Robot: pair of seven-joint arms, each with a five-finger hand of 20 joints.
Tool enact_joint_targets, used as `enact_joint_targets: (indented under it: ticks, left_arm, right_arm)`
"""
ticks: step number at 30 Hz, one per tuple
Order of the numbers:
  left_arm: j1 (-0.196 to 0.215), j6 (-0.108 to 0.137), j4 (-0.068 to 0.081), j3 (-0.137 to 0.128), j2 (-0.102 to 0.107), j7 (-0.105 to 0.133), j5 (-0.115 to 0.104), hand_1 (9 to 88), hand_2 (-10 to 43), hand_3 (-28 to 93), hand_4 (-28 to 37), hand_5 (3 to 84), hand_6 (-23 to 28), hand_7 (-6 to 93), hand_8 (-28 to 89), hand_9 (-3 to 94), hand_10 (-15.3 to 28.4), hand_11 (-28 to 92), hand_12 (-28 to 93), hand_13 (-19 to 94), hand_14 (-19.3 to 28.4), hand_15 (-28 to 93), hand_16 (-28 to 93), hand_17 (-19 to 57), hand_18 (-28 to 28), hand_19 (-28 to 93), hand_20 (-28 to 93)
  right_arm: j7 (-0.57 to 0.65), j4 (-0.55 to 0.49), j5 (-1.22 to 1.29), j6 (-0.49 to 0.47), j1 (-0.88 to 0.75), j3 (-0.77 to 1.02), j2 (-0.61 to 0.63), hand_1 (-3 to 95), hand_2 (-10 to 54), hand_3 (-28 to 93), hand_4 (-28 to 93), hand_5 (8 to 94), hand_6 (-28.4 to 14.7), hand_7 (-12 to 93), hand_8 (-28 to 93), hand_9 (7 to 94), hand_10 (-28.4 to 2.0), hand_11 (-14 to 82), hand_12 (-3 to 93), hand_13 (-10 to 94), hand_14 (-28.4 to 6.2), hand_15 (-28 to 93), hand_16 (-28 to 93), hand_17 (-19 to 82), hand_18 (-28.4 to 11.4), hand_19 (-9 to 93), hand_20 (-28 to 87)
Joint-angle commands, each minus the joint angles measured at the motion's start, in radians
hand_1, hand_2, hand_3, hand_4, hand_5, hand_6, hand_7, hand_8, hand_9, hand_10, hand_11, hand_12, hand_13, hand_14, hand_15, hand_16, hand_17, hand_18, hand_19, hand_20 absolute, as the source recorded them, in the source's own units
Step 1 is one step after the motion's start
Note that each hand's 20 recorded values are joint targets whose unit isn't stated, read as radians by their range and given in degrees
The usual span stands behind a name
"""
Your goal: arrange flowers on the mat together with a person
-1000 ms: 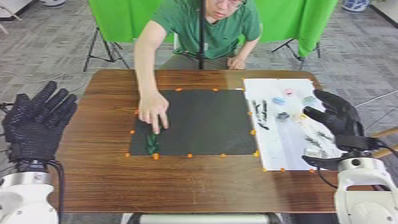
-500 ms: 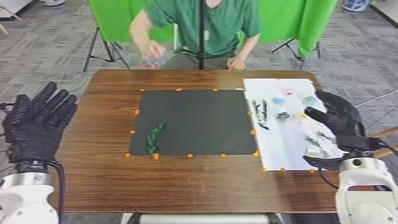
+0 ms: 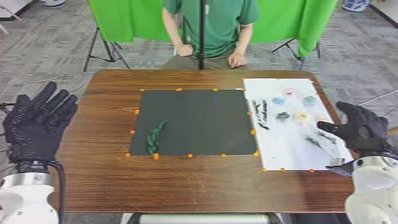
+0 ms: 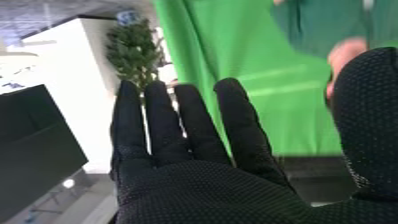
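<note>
The green sprig [image 3: 155, 137] is set near the left edge of the black mat [image 3: 200, 120], well apart from the white sheet [image 3: 284, 137]. The left hand [image 3: 35, 127] is held beside the table [image 3: 195, 187], fingers straight, slightly apart; the sheet's right edge is partly hidden by the right hand [image 3: 362, 131], its fingers likewise.

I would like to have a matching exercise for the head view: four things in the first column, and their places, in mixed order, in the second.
Things
1. green sprig
2. pink flower
3. left hand
4. right hand

Places
A. on the white sheet, toward its far end
B. out past the left side of the table
C. at the right side, by the white sheet
D. on the black mat, near its left edge

Right pairs: 1-D, 2-A, 3-B, 4-C
</note>
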Motion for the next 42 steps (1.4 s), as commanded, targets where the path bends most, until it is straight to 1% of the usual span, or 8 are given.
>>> enact_joint_targets:
  ticks: [1, 5, 12, 14, 22, 27, 35, 42]
  left_arm:
    - [0.025, -0.004, 0.000, 0.009, -0.005, -0.010, 0.002, 22.1, 15.5, 71, -28.3, 43.8, 7.4, 9.6, -8, 37.3, 14.8, 16, 9, 28, 14.2, 25, -6, -3.2, 13.8, 31, 11]
    - [0.022, -0.002, 0.004, 0.019, -0.005, -0.019, 0.002, 22.2, 15.5, 71, -28.3, 43.8, 7.4, 9.6, -8, 37.3, 14.8, 16, 9, 28, 14.2, 25, -6, -3.3, 13.8, 31, 11]
    - [0.031, -0.001, 0.002, 0.024, -0.012, -0.026, 0.006, 22.2, 15.4, 71, -28.3, 44.0, 7.5, 9.8, -8, 37.4, 14.7, 16, 9, 28, 14.2, 25, -6, -3.3, 13.8, 31, 11]
    - [0.035, 0.007, -0.002, 0.020, -0.014, -0.030, 0.019, 22.2, 15.5, 71, -28.3, 44.0, 7.5, 9.8, -8, 37.4, 14.7, 16, 9, 28, 14.4, 26, -6, -3.3, 13.8, 31, 11]
    - [0.031, 0.009, 0.000, 0.027, -0.015, -0.041, 0.022, 22.1, 15.8, 72, -28.3, 44.0, 7.5, 10.0, -9, 37.1, 14.8, 16, 9, 28, 15.2, 27, -5, -3.5, 13.9, 31, 11]
    - [0.031, 0.010, -0.001, 0.029, -0.016, -0.044, 0.021, 22.3, 15.9, 72, -28.3, 43.7, 7.5, 10.0, -9, 36.9, 14.8, 16, 9, 28, 15.4, 28, -5, -3.6, 13.9, 31, 11]
    - [0.029, 0.010, 0.000, 0.024, -0.017, -0.047, 0.020, 22.7, 15.5, 73, -28.3, 43.8, 7.5, 10.2, -9, 37.0, 14.8, 17, 9, 28, 15.4, 28, -6, -3.7, 14.0, 31, 11]
    - [0.031, 0.007, -0.001, 0.028, -0.018, -0.047, 0.018, 23.1, 15.2, 72, -28.3, 43.8, 7.5, 10.1, -9, 37.0, 14.8, 17, 9, 27, 15.5, 28, -6, -3.7, 14.0, 31, 11]
  right_arm:
    - [0.206, 0.041, -0.118, 0.086, 0.006, -0.094, 0.016, 22.6, -6.6, 74, -22, 41.6, -6.7, 14, -9, 39.5, -19.3, 14.8, 22.4, 30, -17.0, 29, 19, 9, -18.6, 50, 9]
    - [0.260, 0.060, -0.121, 0.033, 0.030, -0.112, 0.009, 23.9, -7.9, 74, -22, 46.0, -6.9, 17, -10, 42.3, -20.1, 27.1, 26.4, 33, -17.7, 41, 18, 11, -19.5, 55, 8]
    - [0.278, 0.100, -0.085, -0.019, 0.044, -0.117, -0.017, 28.7, -9.4, 74, -25, 52.5, -6.0, 19, -11, 44.8, -19.7, 36.3, 28.7, 37, -17.1, 51, 17, 13, -19.7, 58, 7]
    - [0.291, 0.111, -0.096, -0.035, 0.054, -0.127, -0.024, 29.5, -9.5, 74, -26, 54.1, -5.0, 19, -11, 45.9, -19.3, 37.2, 28.9, 37, -16.7, 52, 17, 13, -19.6, 59, 7]
    - [0.298, 0.166, -0.084, -0.004, 0.076, -0.147, -0.042, 35.4, -9.4, 74, -27, 59.6, -3.0, 18, -12, 51.3, -18.0, 38.3, 28.4, 42, -15.9, 56, 18, 15, -19.9, 62, 8]
    - [0.297, 0.198, -0.060, 0.055, 0.090, -0.168, -0.055, 40.6, -9.4, 74, -28, 66.5, -0.9, 23, -10, 60.7, -13.9, 39.2, 27.2, 49, -12.6, 53, 21, 17, -18.9, 62, 8]
    - [0.301, 0.213, -0.079, 0.139, 0.096, -0.196, -0.055, 52.3, -7.6, 72, -28, 73.0, -0.2, 36, 2, 75.0, -11.0, 23.1, 50.3, 58, -8.9, 48, 35, 21, -18.0, 63, 10]
    - [0.323, 0.159, -0.052, 0.213, 0.105, -0.219, -0.035, 51.8, -8.1, 73, -26, 73.0, 0.0, 38, 5, 75.6, -9.8, 23.5, 54.3, 60, -8.8, 50, 39, 22, -18.7, 68, 13]
